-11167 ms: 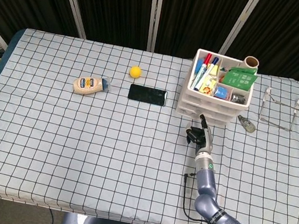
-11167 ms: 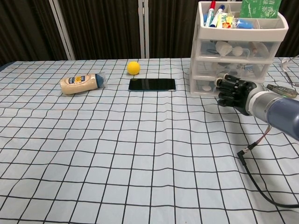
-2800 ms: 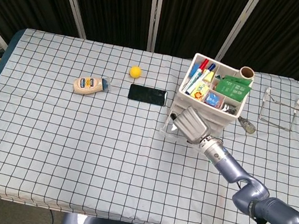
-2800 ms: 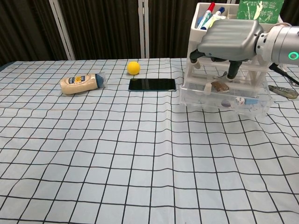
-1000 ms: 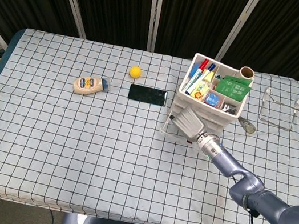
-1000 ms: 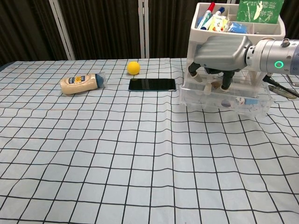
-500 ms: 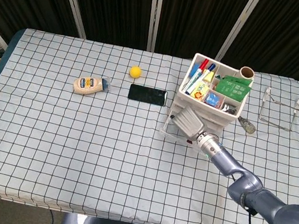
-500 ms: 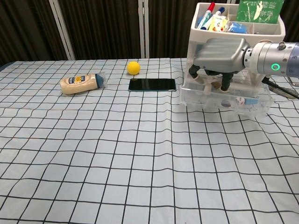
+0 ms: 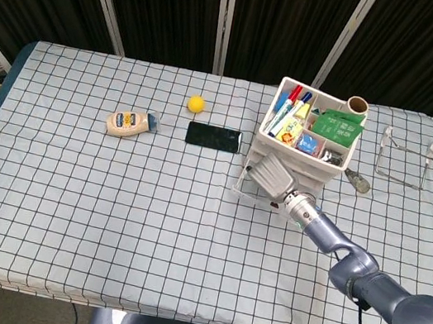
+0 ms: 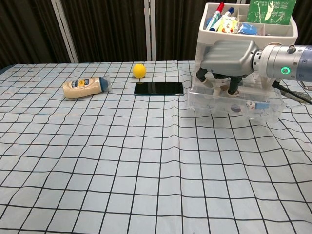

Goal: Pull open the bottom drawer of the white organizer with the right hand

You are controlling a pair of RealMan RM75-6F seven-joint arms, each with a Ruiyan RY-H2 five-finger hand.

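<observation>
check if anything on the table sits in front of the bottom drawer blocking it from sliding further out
Nothing visible does. The clear plastic bottom drawer of the white organizer faces bare checked tablecloth; the black phone lies off to its side. The right hand is above it.

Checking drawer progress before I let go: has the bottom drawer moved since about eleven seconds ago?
Yes. The bottom drawer now sticks out toward the camera from the white organizer, with the right hand over it.

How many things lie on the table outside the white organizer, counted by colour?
Yellow: 1, the ball
Black: 1, the phone
Cream: 1, the bottle
Bare metal: 1, the wire rack
Grey: 1, a small thing right of the organizer, too small to name
Total: 5
</observation>
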